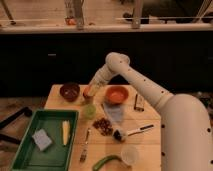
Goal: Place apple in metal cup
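The apple (86, 91), small and orange-red, sits at the tip of my gripper (90, 93), which is shut. The gripper hangs over the far middle of the wooden table, between the dark red bowl (70, 91) and the orange bowl (116, 94). A small greyish cup shape, apparently the metal cup (89, 101), stands just below the gripper and is partly hidden by it. A lime-green round thing (89, 111) lies just in front of that cup.
A green tray (30, 150) at the front left holds a blue sponge (42, 139) and a yellow item (65, 132). A fork (85, 145), brown pile (103, 126), brush (131, 132), clear cup (129, 154), green pepper (105, 161) and dark packet (139, 102) lie around.
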`<control>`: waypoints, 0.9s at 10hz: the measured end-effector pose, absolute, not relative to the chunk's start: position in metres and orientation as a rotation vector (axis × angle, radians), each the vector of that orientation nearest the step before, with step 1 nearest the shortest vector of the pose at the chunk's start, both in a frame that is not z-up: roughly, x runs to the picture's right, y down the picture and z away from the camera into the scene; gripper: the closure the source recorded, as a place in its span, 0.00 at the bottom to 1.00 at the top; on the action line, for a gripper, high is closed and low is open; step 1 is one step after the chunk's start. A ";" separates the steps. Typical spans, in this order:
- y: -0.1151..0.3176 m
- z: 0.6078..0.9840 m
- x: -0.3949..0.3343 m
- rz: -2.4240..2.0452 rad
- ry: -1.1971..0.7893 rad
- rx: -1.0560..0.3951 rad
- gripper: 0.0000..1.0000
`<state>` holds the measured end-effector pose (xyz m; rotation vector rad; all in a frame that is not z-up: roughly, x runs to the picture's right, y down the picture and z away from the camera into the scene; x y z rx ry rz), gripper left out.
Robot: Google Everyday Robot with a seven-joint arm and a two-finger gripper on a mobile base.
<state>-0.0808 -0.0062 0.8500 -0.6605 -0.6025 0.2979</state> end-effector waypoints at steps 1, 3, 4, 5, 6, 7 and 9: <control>-0.007 0.853 -0.080 0.303 -0.605 -0.663 1.00; -0.008 0.859 -0.083 0.311 -0.612 -0.671 1.00; -0.008 0.862 -0.084 0.315 -0.613 -0.675 1.00; -0.008 0.865 -0.083 0.319 -0.611 -0.679 1.00; -0.006 0.868 -0.083 0.322 -0.608 -0.685 1.00; -0.006 0.870 -0.083 0.324 -0.607 -0.689 1.00; -0.004 0.875 -0.083 0.329 -0.603 -0.695 1.00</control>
